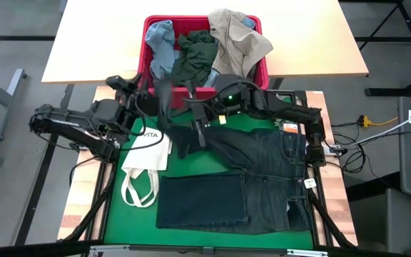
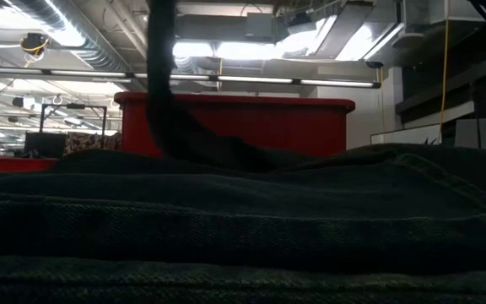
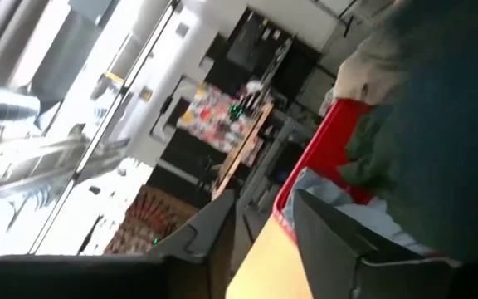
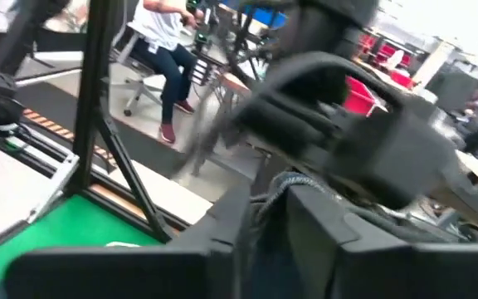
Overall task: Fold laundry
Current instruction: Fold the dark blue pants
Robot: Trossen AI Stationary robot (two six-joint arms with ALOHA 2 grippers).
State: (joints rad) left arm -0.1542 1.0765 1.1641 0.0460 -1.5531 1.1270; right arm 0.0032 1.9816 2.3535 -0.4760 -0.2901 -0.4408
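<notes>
Dark navy jeans (image 1: pixel 262 171) lie on the green mat, their lower half folded. One leg (image 1: pixel 180 135) rises off the mat as a dark strip (image 2: pixel 163 76). My right gripper (image 1: pixel 197 123) is shut on that leg. My left gripper (image 1: pixel 147 89) hovers at the mat's far left corner. Its fingers (image 3: pixel 222 224) stand apart, and the table and bin show between them. Navy cloth (image 3: pixel 446 124) hangs close beside it. A light blue piece (image 1: pixel 161 43), a dark green-grey piece (image 1: pixel 197 53) and a beige piece (image 1: pixel 237 39) sit in the red bin. My right gripper pinches the raised jeans leg (image 4: pixel 265 241) between its two fingers, reaching in level from the table's right. The leg is lifted off the mat and hangs below the hold. Its lower end runs down into the jeans lying on the mat (image 2: pixel 226 156).
A red bin (image 1: pixel 152 25) stands at the mat's far edge, against a light wooden table (image 1: pixel 98 36). A white tote bag (image 1: pixel 145 160) with loop handles lies on the mat's left part. Bare green mat (image 1: pixel 130 214) shows near left. People sit in the room beyond (image 4: pixel 168 50).
</notes>
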